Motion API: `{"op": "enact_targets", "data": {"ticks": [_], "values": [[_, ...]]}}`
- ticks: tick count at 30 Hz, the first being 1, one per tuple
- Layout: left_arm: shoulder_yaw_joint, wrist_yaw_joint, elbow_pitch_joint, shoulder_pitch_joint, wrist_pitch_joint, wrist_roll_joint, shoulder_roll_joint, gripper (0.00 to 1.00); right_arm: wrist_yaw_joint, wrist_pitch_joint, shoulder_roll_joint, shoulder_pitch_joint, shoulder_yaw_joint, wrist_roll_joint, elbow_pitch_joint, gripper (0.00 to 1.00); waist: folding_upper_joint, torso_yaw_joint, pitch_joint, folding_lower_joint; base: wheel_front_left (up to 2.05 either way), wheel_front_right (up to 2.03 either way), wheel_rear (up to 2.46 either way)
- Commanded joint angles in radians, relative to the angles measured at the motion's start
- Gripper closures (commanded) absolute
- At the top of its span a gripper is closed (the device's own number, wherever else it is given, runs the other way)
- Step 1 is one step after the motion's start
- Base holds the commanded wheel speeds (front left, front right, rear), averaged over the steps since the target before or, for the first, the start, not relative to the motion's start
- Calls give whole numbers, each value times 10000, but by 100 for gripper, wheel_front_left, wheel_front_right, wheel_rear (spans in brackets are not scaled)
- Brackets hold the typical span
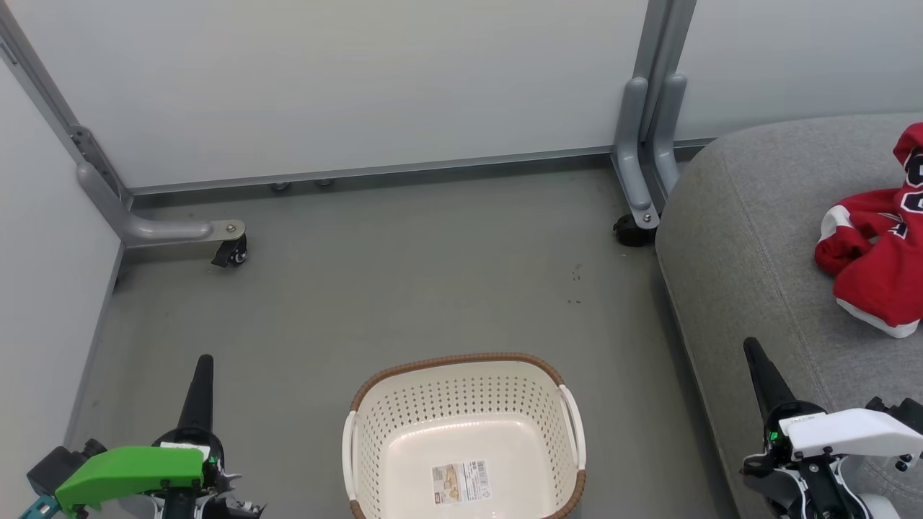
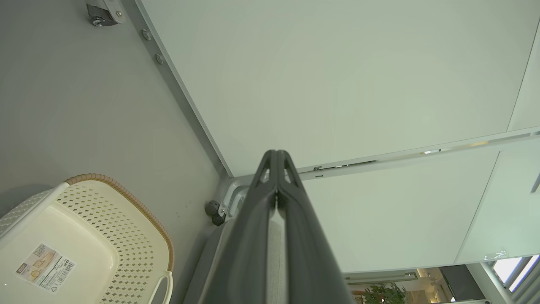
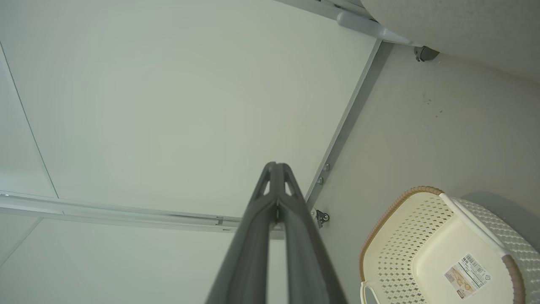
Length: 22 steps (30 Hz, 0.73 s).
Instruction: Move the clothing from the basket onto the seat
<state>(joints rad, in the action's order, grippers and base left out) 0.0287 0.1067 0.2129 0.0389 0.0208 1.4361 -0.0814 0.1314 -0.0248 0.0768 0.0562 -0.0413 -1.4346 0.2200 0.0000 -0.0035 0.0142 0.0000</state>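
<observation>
On the seat (image 1: 750,238) lies the clothing (image 1: 872,263), basket (image 1: 461,393) bare, so the left gripper (image 1: 205,360) and right gripper (image 1: 752,346) rest clenched on nothing.

The left gripper (image 1: 204,366) sits low on the left. Its two fingers are pressed together into one dark spike that points up and leans slightly inward, ahead of a green housing (image 1: 130,468). The right gripper (image 1: 753,349) mirrors it low on the right, fingers likewise pressed tip to tip, ahead of a white housing (image 1: 851,432).
</observation>
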Motion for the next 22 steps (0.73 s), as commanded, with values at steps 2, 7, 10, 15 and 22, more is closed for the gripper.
{"op": "enact_targets", "data": {"ticks": [2, 7, 10, 15, 22], "values": [[88, 97, 25, 296, 80, 322, -53, 100, -10, -97, 54, 217, -69, -320, 19, 100, 0, 3, -15, 0, 0, 0, 0], [169, 117, 78, 384, 197, 670, -42, 100, -11, -199, 45, 273, -132, -669, 62, 100, 0, 9, -43, 0, 0, 0, 0], [218, 153, 113, 460, 260, 918, -35, 100, -11, -262, 40, 328, -175, -909, 92, 100, 0, 13, -63, 0, 0, 0, 0], [284, 182, 174, 528, 370, 1241, -25, 100, -12, -365, 30, 393, -235, -1241, 133, 100, 0, 18, -91, 0, 0, 0, 0], [404, 239, 272, 682, 525, 1801, -4, 100, -11, -542, 14, 484, -330, -1772, 203, 100, 0, 28, -139, 0, 0, 0, 0]]}}
